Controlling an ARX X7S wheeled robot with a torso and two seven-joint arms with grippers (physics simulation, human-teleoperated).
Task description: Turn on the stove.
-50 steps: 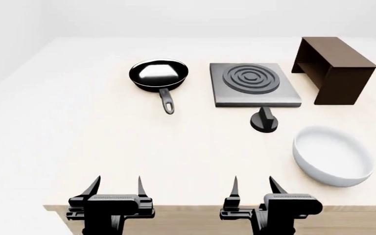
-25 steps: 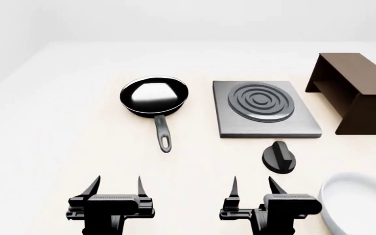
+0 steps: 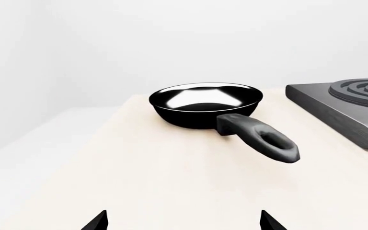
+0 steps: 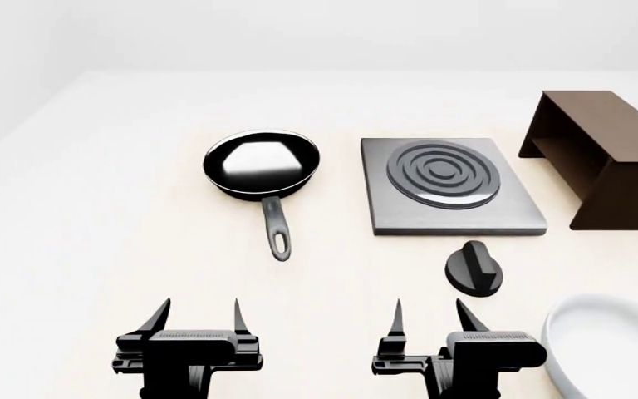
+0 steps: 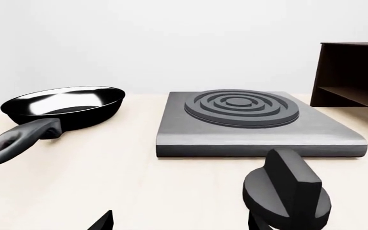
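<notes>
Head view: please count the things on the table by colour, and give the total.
Black: 2, the frying pan and the knob.
Grey: 1, the stove slab.
Dark brown: 1, the shelf.
White: 1, the bowl, cut by the picture's edge.
Total: 5.

Head view: white bowl [image 4: 613, 345] cut off by the lower right corner, only part of its rim visible. Brown shelf [image 4: 607, 154] clipped by the right edge. Both arms run out of frame at the bottom.

Left wrist view: stove slab [image 3: 347, 108] cut off at the picture's edge; left gripper [image 3: 184, 221] shows only its fingertips.

Right wrist view: pan handle [image 5: 17, 141] end cropped; knob [image 5: 287, 191] base cropped.
</notes>
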